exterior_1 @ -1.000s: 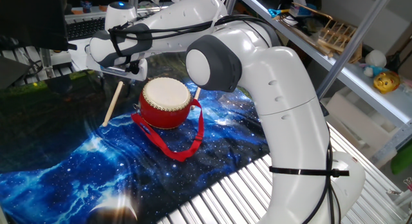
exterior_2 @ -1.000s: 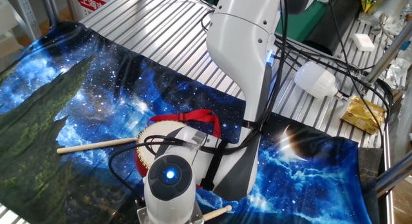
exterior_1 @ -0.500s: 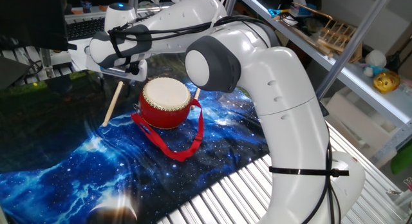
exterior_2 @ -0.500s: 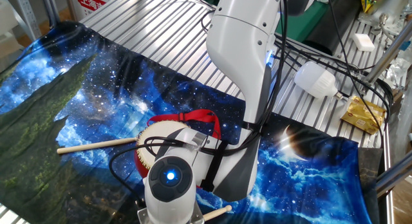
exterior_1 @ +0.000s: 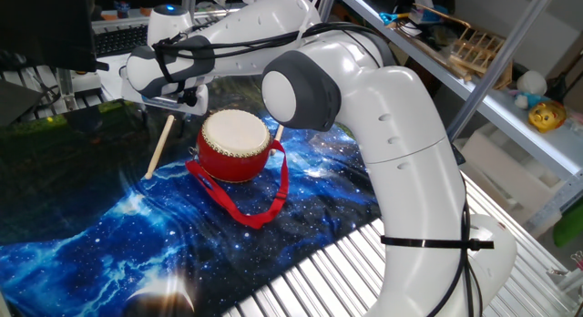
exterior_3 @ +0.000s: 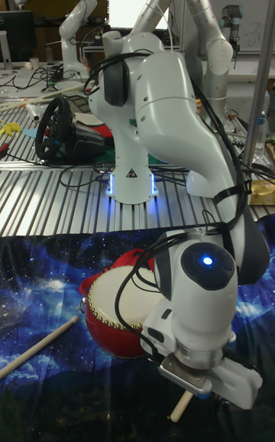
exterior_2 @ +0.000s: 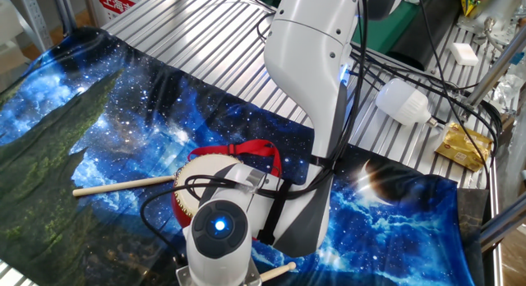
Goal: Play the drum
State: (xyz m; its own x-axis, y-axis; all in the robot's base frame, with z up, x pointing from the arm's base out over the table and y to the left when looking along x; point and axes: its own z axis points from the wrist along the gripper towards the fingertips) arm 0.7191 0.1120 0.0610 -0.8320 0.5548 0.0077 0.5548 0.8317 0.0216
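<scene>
The drum (exterior_1: 235,144), red-bodied with a cream skin and a red ribbon strap (exterior_1: 260,203), stands on the galaxy-print cloth. In the other fixed view the drum (exterior_2: 197,167) is mostly hidden behind my wrist, and in the tall view the drum (exterior_3: 114,312) sits just behind my hand. My gripper (exterior_1: 189,100) hangs low at the drum's far-left side. My gripper (exterior_3: 205,390) faces down, and a short piece of wooden stick (exterior_3: 179,405) pokes out under it. The hand hides the fingers, so I cannot tell whether they hold that stick.
A second light wooden stick (exterior_1: 160,146) lies on the cloth left of the drum, also visible as a stick (exterior_2: 123,186). A ribbed metal tabletop (exterior_2: 205,39) surrounds the cloth. Cables, a bulb (exterior_2: 404,103) and shelf clutter sit behind the robot base.
</scene>
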